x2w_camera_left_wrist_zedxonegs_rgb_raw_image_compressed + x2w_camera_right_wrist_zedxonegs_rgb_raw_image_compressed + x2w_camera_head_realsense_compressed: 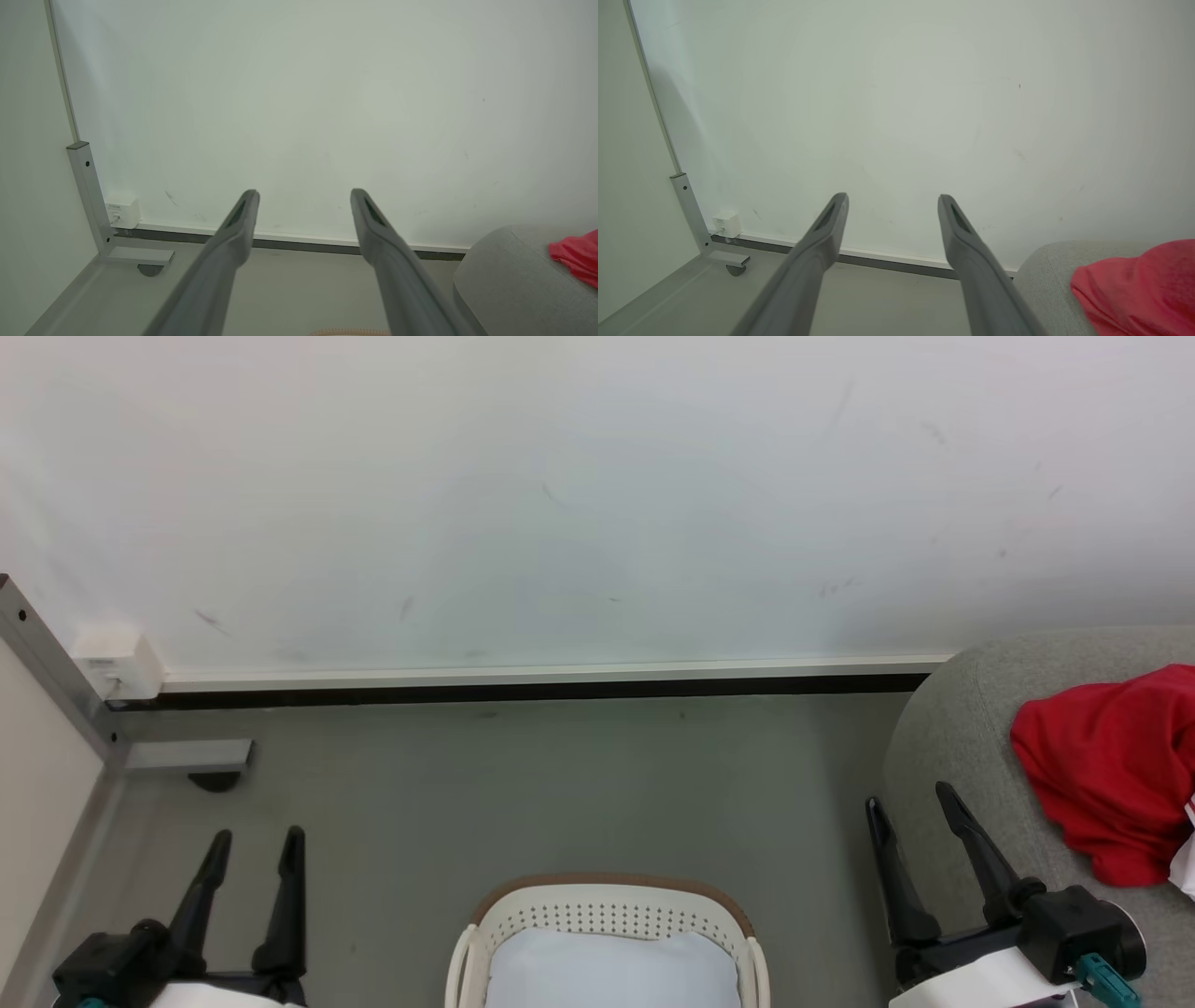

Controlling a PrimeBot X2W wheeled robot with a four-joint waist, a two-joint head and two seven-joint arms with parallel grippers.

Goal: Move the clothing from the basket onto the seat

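Note:
Red clothing lies bunched on the light grey seat at the right, with a bit of white panel at its lower edge; it also shows as red clothing on the seat and as clothing on the seat. The cream basket with a brown rim stands bottom centre, holding a pale flat lining sheet. My left gripper is open at lower left, over the floor. My right gripper is open beside the seat's left edge, empty.
A white wall with a dark skirting strip runs across behind the grey floor. A grey metal frame leg with a foot and caster and a white wall box stand at the left.

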